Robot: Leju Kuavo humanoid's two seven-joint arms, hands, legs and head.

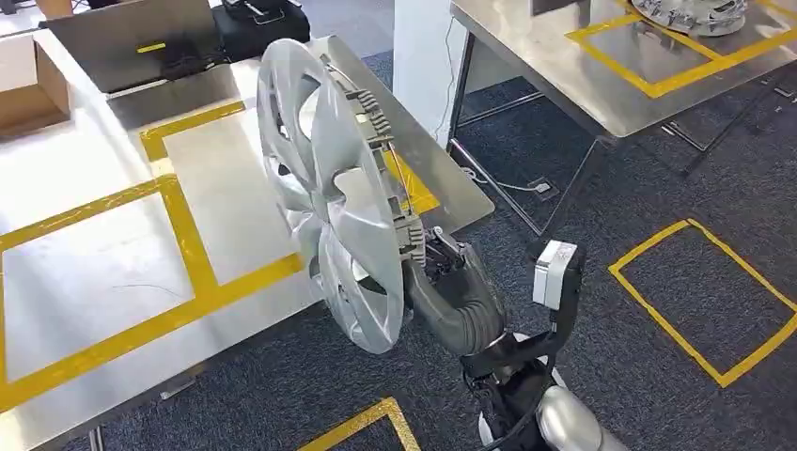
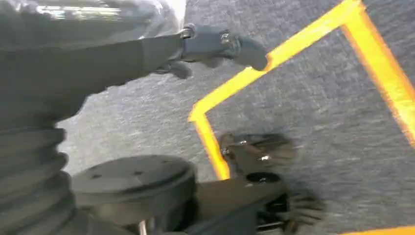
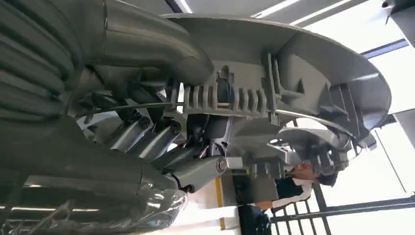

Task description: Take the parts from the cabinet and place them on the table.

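A: While the right hand (image 1: 442, 268) grips the silver wheel cover (image 1: 329, 188) by its rim clips, where does the cover sit against the table?

B: It stands on edge, upright and slightly tilted, in the air over the near right corner of the steel table (image 1: 235, 188). Its face turns left toward the table, its ribbed back turns right toward the hand. The hand clasps the lower rim, so the disc rises up and away from it, its plane running from near to far.

A: And the yellow tape?

B: A taped rectangle (image 1: 183, 225) lies just left of the cover (the likely target, I judge). The cover would need tipping leftward to lie flat.

A: The other hand?

B: The left hand (image 2: 215, 46) hangs over grey carpet (image 2: 318, 122), holding nothing, fingers loosely apart. The right is plainly nearer.
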